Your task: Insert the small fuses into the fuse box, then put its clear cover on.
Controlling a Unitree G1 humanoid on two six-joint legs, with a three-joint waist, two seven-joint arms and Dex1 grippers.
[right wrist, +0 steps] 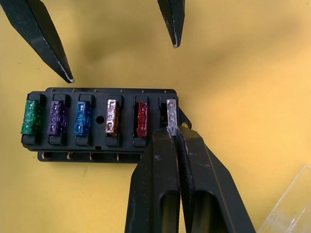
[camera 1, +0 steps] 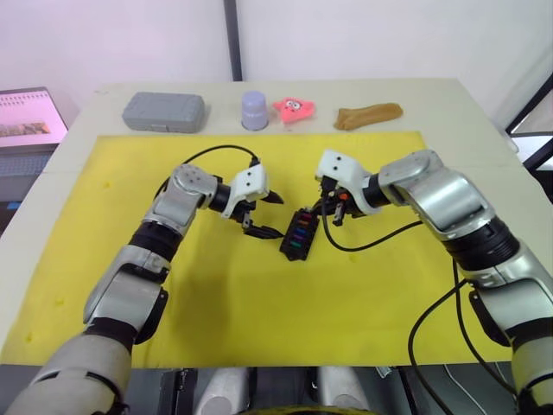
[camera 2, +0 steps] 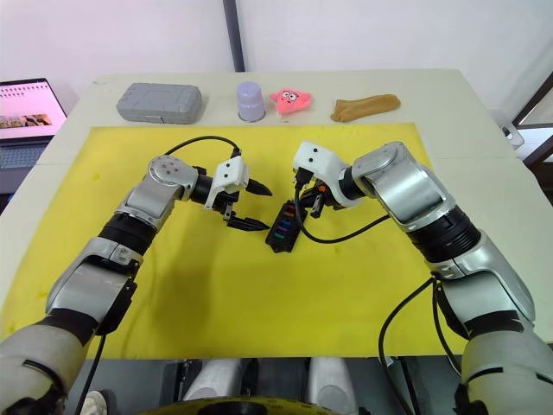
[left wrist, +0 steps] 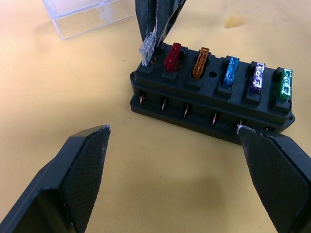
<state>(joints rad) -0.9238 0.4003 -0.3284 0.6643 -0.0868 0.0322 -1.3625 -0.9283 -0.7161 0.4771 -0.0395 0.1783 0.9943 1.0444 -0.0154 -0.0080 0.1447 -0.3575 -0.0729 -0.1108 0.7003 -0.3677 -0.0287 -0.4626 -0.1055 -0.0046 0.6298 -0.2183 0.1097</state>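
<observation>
Five small fuses [right wrist: 82,118] sit seated in the fuse box [right wrist: 99,145]; my right gripper [right wrist: 171,133] pinches the sixth, a grey fuse [right wrist: 171,116], over the end slot at its fingertips. I'd press straight down, no tilt. My left gripper [left wrist: 170,145] is spread wide, flanking the ribbed black block. Beyond it lies the clear cover [left wrist: 87,14], glossy and thin-walled.

A pale table [camera 1: 484,173] carries a yellow mat [camera 1: 259,303], with a grey case [camera 1: 163,111], a lilac cup [camera 1: 254,110], a pink toy [camera 1: 294,109] and a tan cloth [camera 1: 368,115] along its far edge.
</observation>
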